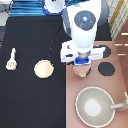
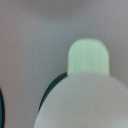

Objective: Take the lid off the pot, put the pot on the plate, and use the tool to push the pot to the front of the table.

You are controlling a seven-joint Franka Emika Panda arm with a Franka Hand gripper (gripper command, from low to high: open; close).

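One gripper (image 1: 82,61) hangs right over your pot (image 1: 81,71) on the stove (image 1: 111,80), jaws unreadable; pan (image 1: 95,105) crowds nearby, plate (image 1: 44,69) and tool (image 1: 11,59) lie left on open bench (image 1: 30,100).

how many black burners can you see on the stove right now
1 in full: a burner at the exterior view's right of the gripper, which hangs over the pot. Others may hide beneath the arm.

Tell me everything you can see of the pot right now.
The pot is small, round and pale pink, sitting on the pinkish-brown stove at the exterior view's middle right, above the big pan. The gripper hangs right over it, hiding most of it. The wrist view shows a pale rounded top, seemingly the lid, and one light tab.
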